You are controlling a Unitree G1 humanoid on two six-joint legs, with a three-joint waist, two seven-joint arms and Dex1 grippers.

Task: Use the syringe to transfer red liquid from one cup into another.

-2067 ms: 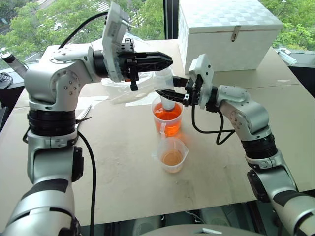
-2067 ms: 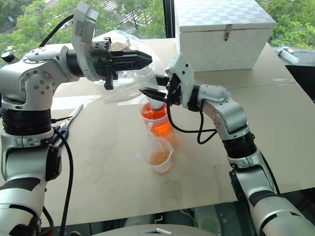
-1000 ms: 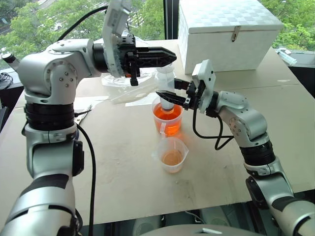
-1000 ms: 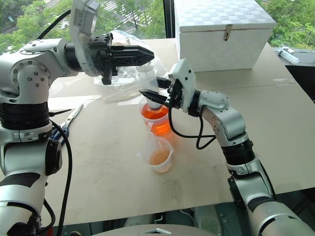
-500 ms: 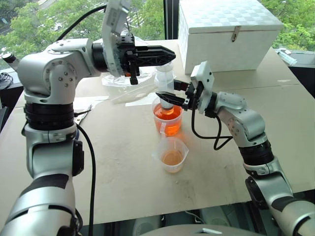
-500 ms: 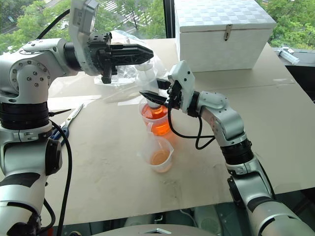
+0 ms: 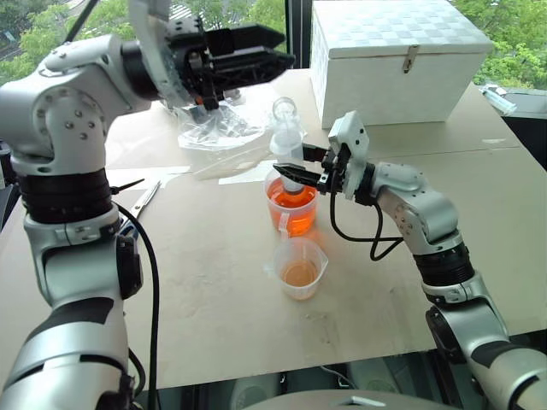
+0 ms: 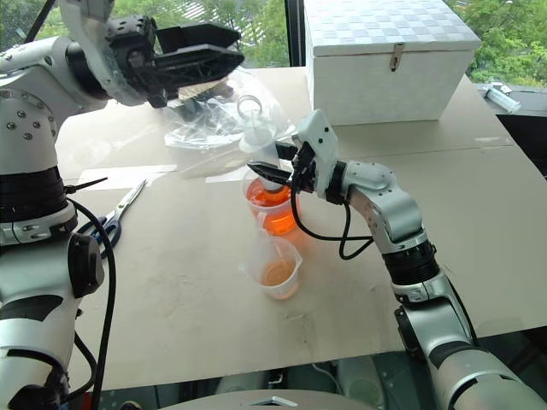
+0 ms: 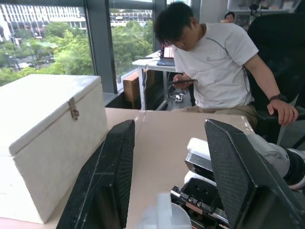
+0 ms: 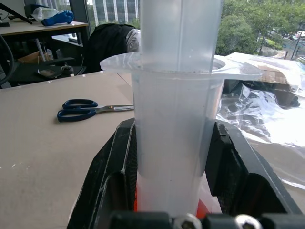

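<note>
- Right gripper point(image 7: 295, 173): clamped on the barrel of the syringe point(image 7: 289, 145), which stands upright with its nozzle end inside the bright orange-red cup point(image 7: 291, 205) near the table's centre.
- Left gripper point(image 7: 256, 51): jaws parted and empty, at 11 o'clock from the syringe, above and clear of the raised plunger top.
- Red liquid point(image 7: 293, 215): fills most of that cup; the paler cup point(image 7: 299, 269) sits just beside it at 6 o'clock, holding a shallow orange layer.
- Step in hand, judged: drawing liquid. The right gripper should keep the barrel vertical with the nozzle submerged, and any plunger pull should run straight up to avoid tipping the cup.
- Right wrist view: shows both fingers point(image 10: 114, 167) pressed against the barrel, and blue-handled scissors point(image 10: 78, 109) on the table.
- Left wrist view: shows a seated person point(image 9: 214, 57) beyond the table; the head views add the white box point(image 7: 397, 51) at 1 o'clock.
</note>
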